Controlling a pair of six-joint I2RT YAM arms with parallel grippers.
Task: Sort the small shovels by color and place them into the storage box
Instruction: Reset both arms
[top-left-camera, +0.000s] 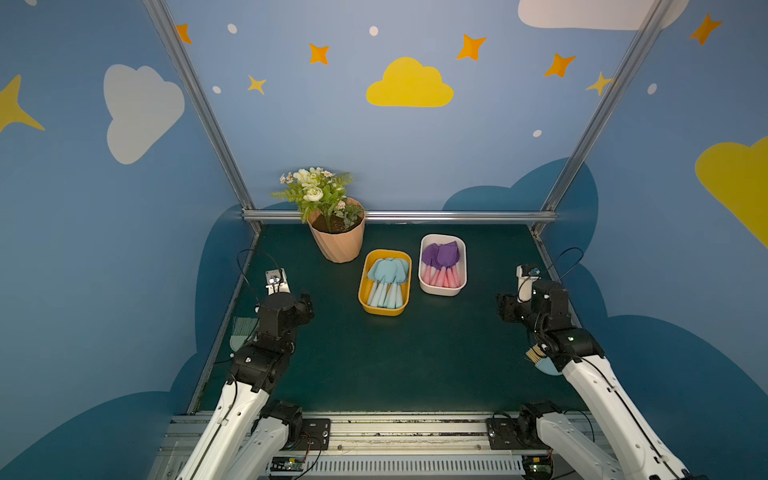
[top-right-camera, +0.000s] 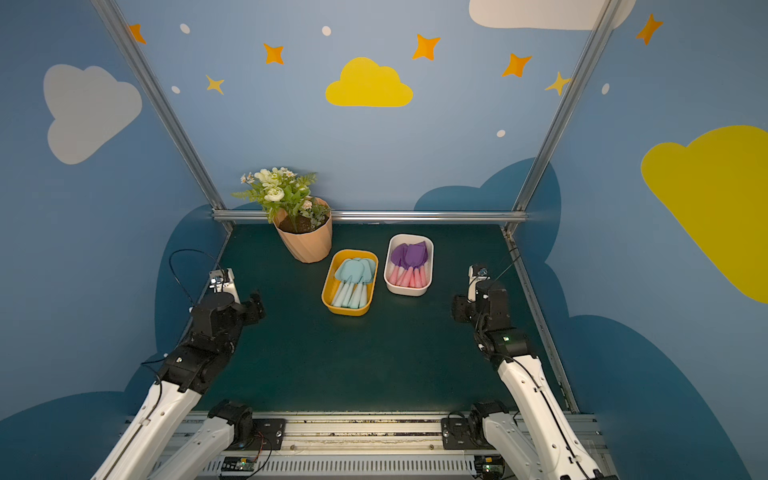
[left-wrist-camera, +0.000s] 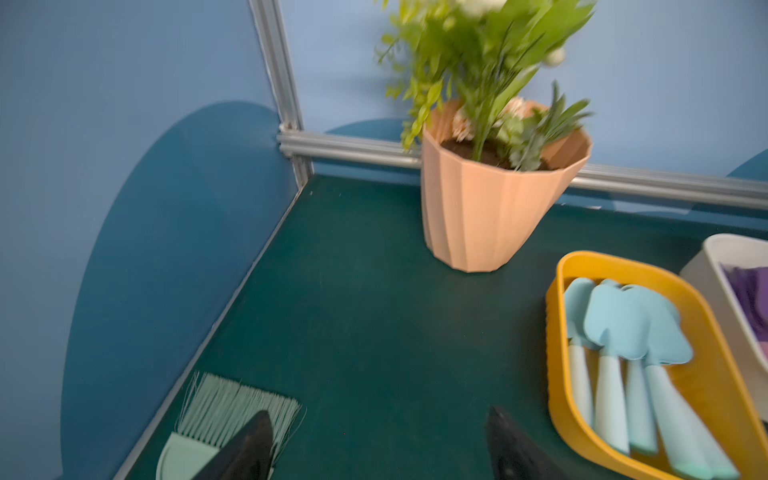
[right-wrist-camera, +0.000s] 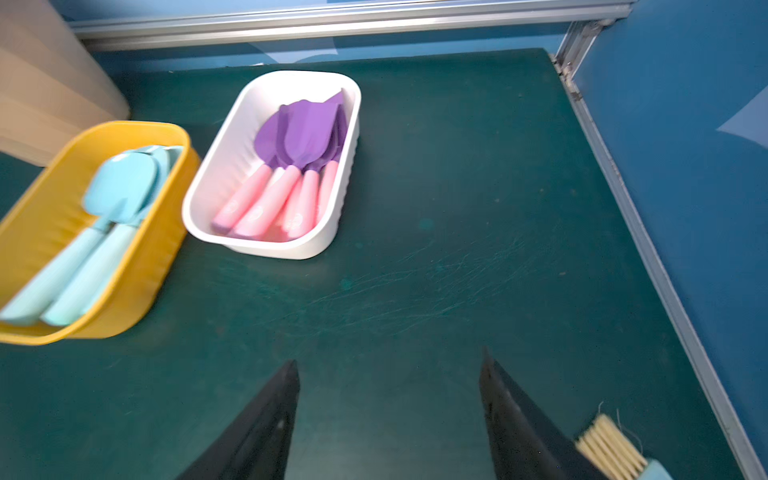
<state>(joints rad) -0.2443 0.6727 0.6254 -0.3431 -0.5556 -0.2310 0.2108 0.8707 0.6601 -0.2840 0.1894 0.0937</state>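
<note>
Blue shovels (top-left-camera: 384, 276), purple shovels (top-left-camera: 442, 255) boxed; left gripper (left-wrist-camera: 379, 415), right gripper (right-wrist-camera: 389, 359) wide, empty

Mostly plastic, on a scuffed matt desk

We see the dark green desk (right-wrist-camera: 457, 270) as matt and finely scratched. The yellow box (left-wrist-camera: 556, 374) is smooth, glossy plastic, and the white box (right-wrist-camera: 332, 232) is plastic with a ribbed wall. The blue shovels (left-wrist-camera: 623, 320) and purple shovels (right-wrist-camera: 307, 133) look like smooth satin plastic. The peach pot (left-wrist-camera: 478, 216) is fluted matt plastic, the rail (left-wrist-camera: 353, 146) behind it is brushed metal, and the mint brush (left-wrist-camera: 224, 407) has fine bristles.
</note>
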